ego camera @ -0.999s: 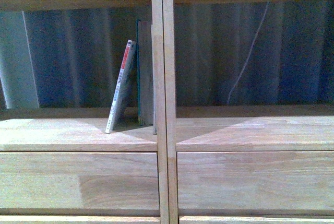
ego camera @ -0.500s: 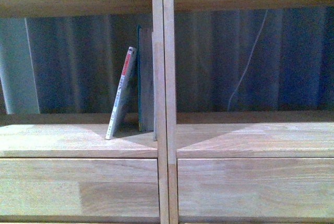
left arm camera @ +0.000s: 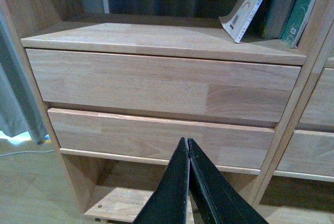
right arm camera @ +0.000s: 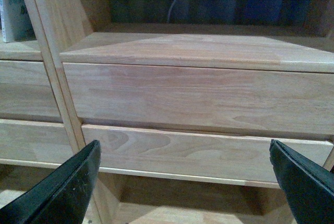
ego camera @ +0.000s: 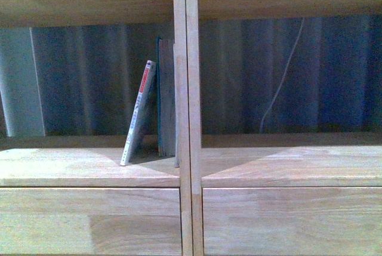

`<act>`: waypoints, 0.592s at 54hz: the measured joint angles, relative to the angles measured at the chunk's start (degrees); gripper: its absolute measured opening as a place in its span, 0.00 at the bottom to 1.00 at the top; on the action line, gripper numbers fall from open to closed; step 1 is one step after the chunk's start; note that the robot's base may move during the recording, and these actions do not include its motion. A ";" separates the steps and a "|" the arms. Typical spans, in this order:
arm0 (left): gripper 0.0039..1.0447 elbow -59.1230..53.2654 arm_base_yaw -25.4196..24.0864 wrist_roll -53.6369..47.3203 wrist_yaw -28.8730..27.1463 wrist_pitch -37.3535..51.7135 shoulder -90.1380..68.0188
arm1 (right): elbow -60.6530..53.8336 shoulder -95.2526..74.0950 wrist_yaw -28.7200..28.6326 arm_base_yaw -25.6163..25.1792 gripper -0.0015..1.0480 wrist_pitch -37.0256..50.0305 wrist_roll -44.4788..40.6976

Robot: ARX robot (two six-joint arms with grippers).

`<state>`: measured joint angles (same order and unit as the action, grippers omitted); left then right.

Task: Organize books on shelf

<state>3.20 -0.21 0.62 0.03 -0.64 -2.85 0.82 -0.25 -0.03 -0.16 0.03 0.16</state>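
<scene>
On the light-wood shelf (ego camera: 89, 169), in the left compartment, a thin pale paperback (ego camera: 138, 113) with a red-and-white spine leans right against a taller dark teal book (ego camera: 166, 98) that stands upright by the central divider. In the left wrist view the paperback (left arm camera: 248, 6) and the teal book (left arm camera: 301, 10) sit above two drawer fronts. My left gripper (left arm camera: 187, 143) is shut with nothing in it, low in front of the lower left drawer. My right gripper (right arm camera: 185, 156) is open and empty, facing the right column's drawers. Neither gripper shows in the front view.
The right compartment (ego camera: 286, 160) holds no books; a white cable (ego camera: 280, 77) hangs behind it against a dark curtain. Two drawer fronts (right arm camera: 198, 98) stack in each column, with an open bay below. A pale curtain (left arm camera: 15, 109) hangs left of the shelf.
The front view has shifted so the shelf sits lower in the picture and more of the upper board shows. The books have not moved.
</scene>
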 joint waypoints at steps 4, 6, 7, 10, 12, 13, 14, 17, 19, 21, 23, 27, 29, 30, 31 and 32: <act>0.02 -0.83 0.02 0.00 -0.04 0.35 0.94 | 0.00 -0.02 0.00 0.00 0.93 0.00 0.00; 0.02 -1.86 0.04 0.00 -0.02 0.37 1.92 | 0.00 0.00 0.00 0.00 0.93 0.00 0.00; 0.02 -2.27 0.04 0.00 -0.04 0.37 2.21 | 0.00 0.00 0.00 0.00 0.93 0.00 0.00; 0.02 -2.49 0.04 0.00 -0.02 0.37 2.25 | 0.00 0.00 0.00 0.00 0.93 0.00 0.00; 0.02 -2.49 0.04 -0.02 0.04 0.37 2.40 | 0.00 -0.02 -0.02 0.00 0.93 0.00 0.00; 0.02 -2.49 0.04 -0.02 -0.04 0.37 2.45 | 0.00 -0.02 0.00 0.00 0.93 0.00 0.00; 0.02 -2.49 0.04 -0.02 -0.04 0.37 2.49 | 0.00 -0.02 0.02 0.00 0.93 0.00 0.00; 0.02 -2.49 0.04 -0.02 -0.02 0.39 2.49 | 0.00 0.00 0.00 0.00 0.93 0.00 0.00; 0.02 -2.49 0.04 -0.02 -0.02 0.39 2.51 | 0.00 0.00 0.00 0.00 0.93 0.00 0.00; 0.02 -2.49 0.04 -0.02 -0.04 0.39 2.51 | 0.00 0.00 0.00 0.00 0.93 0.00 0.00; 0.02 -2.49 0.04 -0.02 -0.02 0.39 2.51 | 0.00 0.00 0.00 0.00 0.93 0.00 0.00; 0.02 -2.49 0.04 -0.02 -0.02 0.39 2.51 | 0.00 0.00 0.00 0.00 0.93 0.00 0.00; 0.02 -2.49 0.04 -0.02 -0.02 0.39 2.51 | 0.00 0.00 0.00 0.00 0.93 0.00 0.00; 0.02 -2.49 0.04 -0.02 -0.02 0.39 2.51 | 0.00 0.00 0.00 0.00 0.93 0.00 0.00; 0.02 -2.49 0.04 -0.02 -0.02 0.39 2.51 | 0.00 0.00 0.00 0.00 0.93 0.00 0.00; 0.03 -2.49 0.04 0.02 -0.02 0.39 2.51 | 0.00 0.00 0.00 0.00 0.93 0.00 0.00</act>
<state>0.71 -0.16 0.64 0.01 -0.25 -0.34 0.82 -0.25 -0.03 -0.16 0.03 0.16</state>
